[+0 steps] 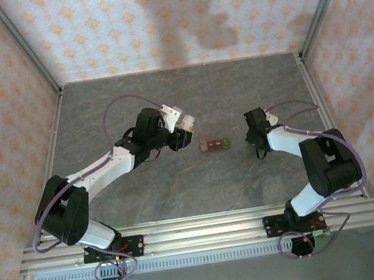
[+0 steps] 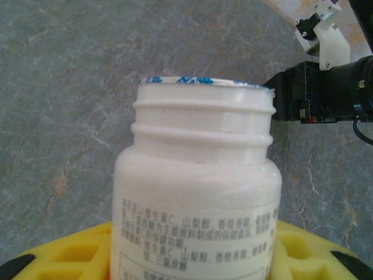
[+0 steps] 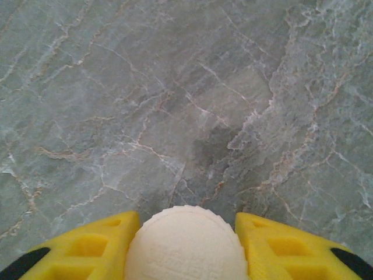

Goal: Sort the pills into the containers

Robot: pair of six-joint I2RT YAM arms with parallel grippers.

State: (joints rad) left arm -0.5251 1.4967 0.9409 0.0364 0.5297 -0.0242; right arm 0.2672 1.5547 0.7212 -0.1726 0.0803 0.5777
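Presently, your left gripper is clamped on the small white plastic bottle, which it holds above the grey marbled worktop at about 10 o'clock from the containers. In the left wrist view the bottle stands between the yellow fingers, its threaded neck bare and a white seal with blue print lying flat across its mouth. A black part of your right arm shows at 2 o'clock from that neck. The containers, a short strip of four tiny joined cube compartments, sit on the worktop near its centre, between your two arms and touched by neither. Two of the cubes are dark red-brown, and the green one is at the strip's 3 o'clock end. Whether anything lies inside them is too small to tell. Your right gripper is at 3 o'clock from the strip, near it but apart. In the right wrist view a white ribbed round cap sits between its yellow fingers, both of which are close to the cap's sides, with bare worktop beyond.
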